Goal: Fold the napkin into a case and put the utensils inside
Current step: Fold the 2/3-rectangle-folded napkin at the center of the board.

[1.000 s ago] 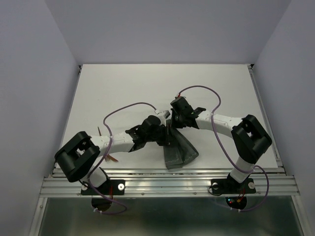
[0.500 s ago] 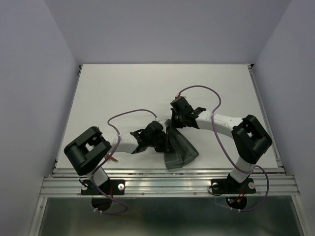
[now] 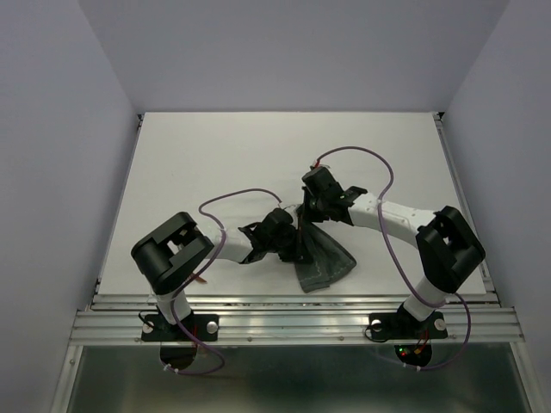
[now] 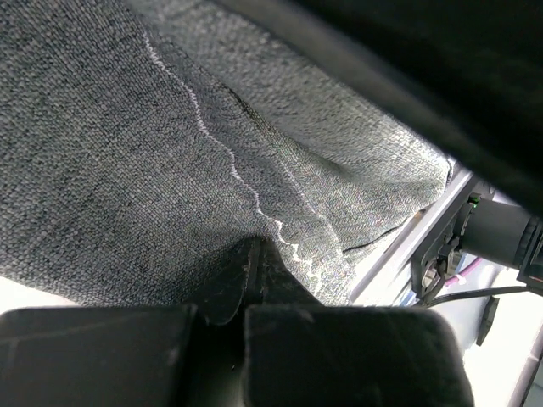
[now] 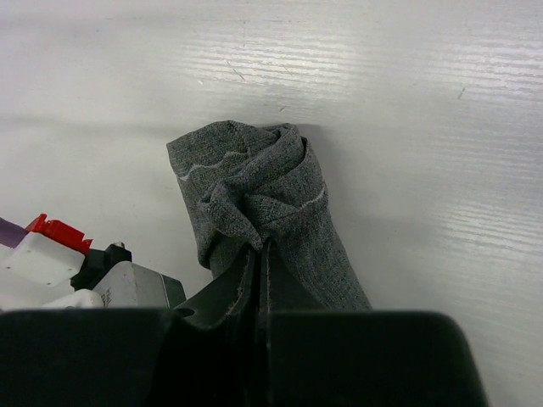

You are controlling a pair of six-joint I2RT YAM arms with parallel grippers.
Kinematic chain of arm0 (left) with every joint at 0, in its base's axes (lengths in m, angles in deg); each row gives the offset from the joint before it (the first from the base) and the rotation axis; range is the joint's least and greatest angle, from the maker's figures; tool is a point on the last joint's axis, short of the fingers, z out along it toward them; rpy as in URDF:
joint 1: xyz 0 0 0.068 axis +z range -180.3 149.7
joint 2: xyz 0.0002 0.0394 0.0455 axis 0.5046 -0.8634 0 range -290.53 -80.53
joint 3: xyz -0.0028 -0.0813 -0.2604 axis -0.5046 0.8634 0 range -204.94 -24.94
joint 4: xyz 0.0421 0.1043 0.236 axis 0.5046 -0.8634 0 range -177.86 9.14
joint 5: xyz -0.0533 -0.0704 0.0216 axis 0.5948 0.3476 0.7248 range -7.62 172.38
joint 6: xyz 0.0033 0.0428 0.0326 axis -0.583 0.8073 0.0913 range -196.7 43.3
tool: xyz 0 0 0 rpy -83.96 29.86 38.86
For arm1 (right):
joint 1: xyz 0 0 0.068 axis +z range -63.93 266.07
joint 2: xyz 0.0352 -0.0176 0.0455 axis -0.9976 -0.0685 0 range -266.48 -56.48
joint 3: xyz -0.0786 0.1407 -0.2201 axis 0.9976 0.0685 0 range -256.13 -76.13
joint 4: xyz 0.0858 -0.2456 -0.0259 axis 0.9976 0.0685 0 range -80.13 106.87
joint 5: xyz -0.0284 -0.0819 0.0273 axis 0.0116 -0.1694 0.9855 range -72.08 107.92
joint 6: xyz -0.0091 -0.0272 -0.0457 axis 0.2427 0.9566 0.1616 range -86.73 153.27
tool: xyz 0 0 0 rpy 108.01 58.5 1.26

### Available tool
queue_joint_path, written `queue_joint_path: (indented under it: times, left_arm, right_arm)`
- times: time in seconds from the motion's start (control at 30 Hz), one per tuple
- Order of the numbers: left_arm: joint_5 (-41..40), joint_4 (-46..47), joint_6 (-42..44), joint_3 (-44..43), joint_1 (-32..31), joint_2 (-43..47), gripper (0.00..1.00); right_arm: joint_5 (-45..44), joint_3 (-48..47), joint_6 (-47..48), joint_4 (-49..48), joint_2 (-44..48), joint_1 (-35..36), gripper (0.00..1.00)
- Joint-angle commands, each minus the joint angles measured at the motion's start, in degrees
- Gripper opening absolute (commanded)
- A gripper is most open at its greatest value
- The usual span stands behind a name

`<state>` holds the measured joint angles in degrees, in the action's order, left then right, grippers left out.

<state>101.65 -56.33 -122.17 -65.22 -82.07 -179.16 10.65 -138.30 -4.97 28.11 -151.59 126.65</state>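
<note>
Grey-green napkin [image 3: 323, 258] | left gripper [image 4: 252, 252] pinching | right gripper [image 5: 259, 248] pinching

Black two-finger left tool [image 3: 297, 245] and right tool [image 3: 308, 212] both tight-closed, low, tips close together; white forearms angled inward.

No readable text, label, brand, number or sign shows in any view
</note>
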Motion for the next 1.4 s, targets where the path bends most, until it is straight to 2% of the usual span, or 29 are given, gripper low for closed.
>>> queue_joint_path:
  times: [0.0, 0.23, 0.43, 0.6, 1.13, 1.37]
  left_arm:
    - [-0.9, 0.2, 1.5, 0.7, -0.6, -1.3, 0.0]
    - [-1.8, 0.5, 1.4, 1.8, -0.5, 1.6, 0.0]
    - [-6.5, -0.3, 1.9, 3.4, -0.1, 11.1, 0.0]
    - [-11.7, 0.2, 1.2, 4.1, -0.1, 13.2, 0.0]
    - [-14.7, 2.8, 1.4, -3.4, 0.0, 1.2, 0.0]
    - [-15.2, 3.3, 0.3, -1.7, 0.7, -0.4, 0.0]
  right_arm:
    - [0.5, -0.8, 0.0, -0.4, 3.0, 0.5, 0.01]
    - [-0.7, -1.3, -0.3, -0.1, 1.9, 0.5, 0.01]
    - [-1.5, -0.9, -0.6, -0.1, 1.0, 0.5, 0.01]
    - [-2.4, -0.8, -1.6, -0.2, 1.2, 0.5, 0.01]
    - [-2.8, -1.6, -5.4, 0.0, 1.4, 0.5, 0.01]
    - [-3.9, -1.2, -5.8, 0.9, 3.4, 0.5, 0.01]
